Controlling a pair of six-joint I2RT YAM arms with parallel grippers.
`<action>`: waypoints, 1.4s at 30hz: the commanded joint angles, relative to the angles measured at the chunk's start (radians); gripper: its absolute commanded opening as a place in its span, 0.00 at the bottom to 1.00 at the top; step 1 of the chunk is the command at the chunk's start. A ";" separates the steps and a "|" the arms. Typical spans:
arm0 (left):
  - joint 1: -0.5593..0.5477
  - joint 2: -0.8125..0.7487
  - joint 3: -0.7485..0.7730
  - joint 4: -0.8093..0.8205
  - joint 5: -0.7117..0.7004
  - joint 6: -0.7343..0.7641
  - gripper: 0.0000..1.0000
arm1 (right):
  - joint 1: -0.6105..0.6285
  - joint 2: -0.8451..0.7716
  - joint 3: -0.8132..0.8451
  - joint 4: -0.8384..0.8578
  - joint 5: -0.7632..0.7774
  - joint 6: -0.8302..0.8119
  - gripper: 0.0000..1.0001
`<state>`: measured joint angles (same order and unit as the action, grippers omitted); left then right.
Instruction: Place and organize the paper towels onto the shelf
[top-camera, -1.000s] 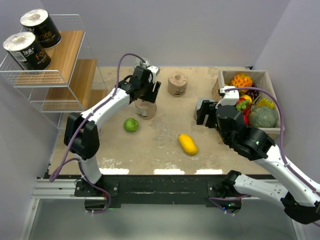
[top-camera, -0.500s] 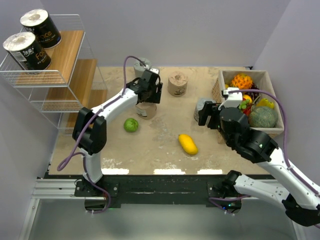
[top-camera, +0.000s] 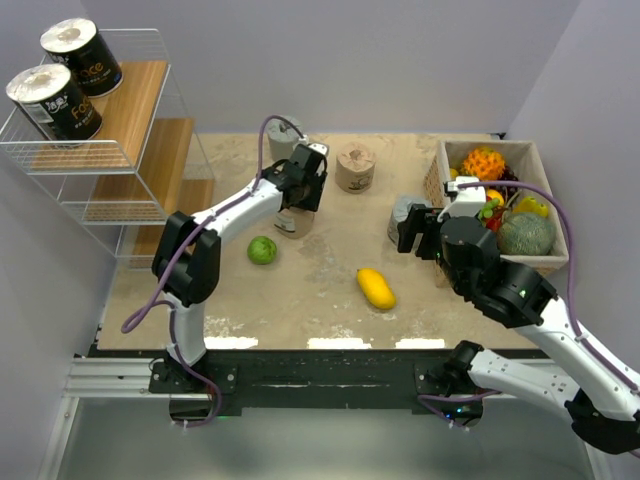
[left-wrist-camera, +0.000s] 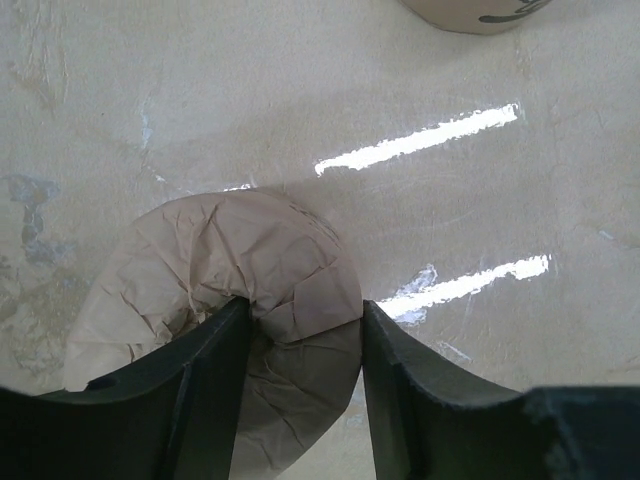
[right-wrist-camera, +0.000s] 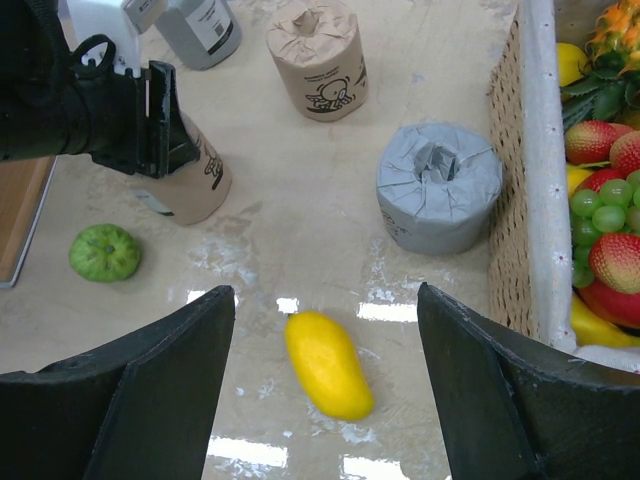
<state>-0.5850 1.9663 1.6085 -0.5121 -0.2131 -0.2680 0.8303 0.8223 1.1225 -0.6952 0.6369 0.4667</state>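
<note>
Left fingers pinch the rim of the tan roll, mid-frame. Keep the grip firm and lift straight up before swinging to the shelf, upper left. Right fingers hang spread.

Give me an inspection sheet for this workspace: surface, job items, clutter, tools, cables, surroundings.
Surface: beige mottled table, glare patches near the front.
Job's things: two black rolls on the shelf top tier; one tan roll between the left tool's fingers; second tan roll and two grey rolls standing on the table.
Clutter: green fruit and yellow fruit loose; fruit box at right.
Tools: left tool straddles the tan roll, grip unconfirmed; right tool open, empty.
Cables: purple cables run along both arms.
Surroundings: plain walls; nothing else seen.
</note>
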 joint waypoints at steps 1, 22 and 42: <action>-0.018 0.014 0.013 0.003 0.012 0.068 0.45 | 0.001 -0.003 0.011 0.019 0.015 -0.008 0.77; -0.018 -0.118 0.051 -0.084 -0.160 0.194 0.40 | 0.001 0.074 0.068 0.019 0.000 -0.013 0.77; -0.015 -0.201 0.372 -0.164 -0.525 0.446 0.40 | 0.001 0.141 0.155 -0.013 -0.040 0.016 0.77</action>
<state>-0.6025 1.8343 1.8812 -0.7040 -0.5575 0.0483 0.8303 0.9688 1.2266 -0.6987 0.6079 0.4709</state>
